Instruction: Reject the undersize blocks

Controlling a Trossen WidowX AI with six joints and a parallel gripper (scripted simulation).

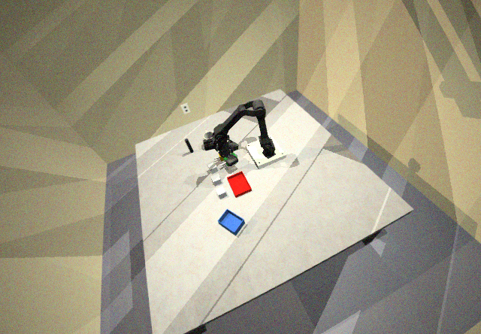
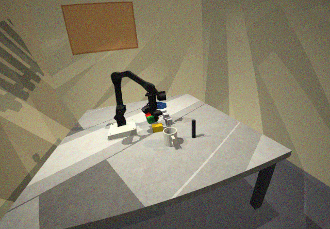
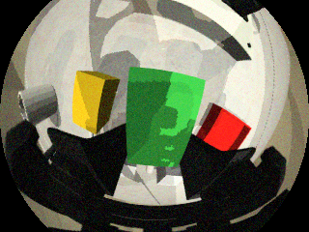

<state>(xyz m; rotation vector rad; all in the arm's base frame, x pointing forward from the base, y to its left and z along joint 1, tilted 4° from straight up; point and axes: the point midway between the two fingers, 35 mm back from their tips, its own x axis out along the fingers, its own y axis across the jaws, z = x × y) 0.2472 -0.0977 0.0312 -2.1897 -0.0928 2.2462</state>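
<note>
My gripper (image 1: 228,159) (image 2: 152,116) (image 3: 154,127) is shut on the green GO gauge (image 3: 161,108) (image 2: 150,119) and holds it above the table, between the robot base and the row of blocks. Three pale steel blocks (image 1: 216,179) (image 2: 168,121) stand in a row on the table; the one at the mug's end is partly hidden by the arm in the top view. Their holes are too small to make out. The red reject tray (image 1: 239,184) (image 2: 148,114) (image 3: 226,130) lies beside the row, and nothing shows in it in the top view.
A yellow block (image 2: 157,128) (image 3: 88,101) lies close to the gripper, beside a white mug (image 2: 169,138) (image 1: 208,135) (image 3: 41,103). A black cylinder (image 1: 189,145) (image 2: 193,128) stands upright beyond the mug. A blue tray (image 1: 231,222) (image 2: 161,105) lies past the far end of the row.
</note>
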